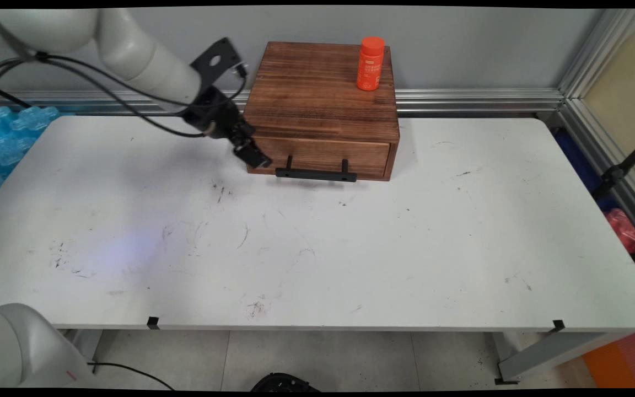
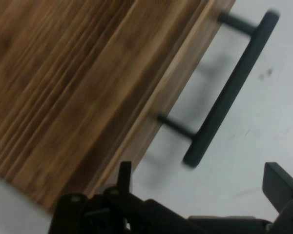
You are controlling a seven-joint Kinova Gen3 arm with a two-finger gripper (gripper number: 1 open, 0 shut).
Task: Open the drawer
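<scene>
Hovering pincer [image 1: 254, 153] | jaws spread wide, holding nothing | beside drawer handle [image 1: 316, 174] of wooden box [image 1: 320, 105]

In the hand view the wooden box [image 2: 73, 87] is running off the top and left edges, so only part of its top and drawer front is showing, and the whole picture is blurring, the black handle [image 2: 224, 92] most of all. The tool [image 2: 195, 207] is being cut by the bottom edge there, with both fingertips showing clearly. From the main view the print on the orange bottle [image 1: 371, 63] is staying too small to read, and the desk [image 1: 350, 259] is hiding its own near left corner beyond the picture's left edge.
</scene>
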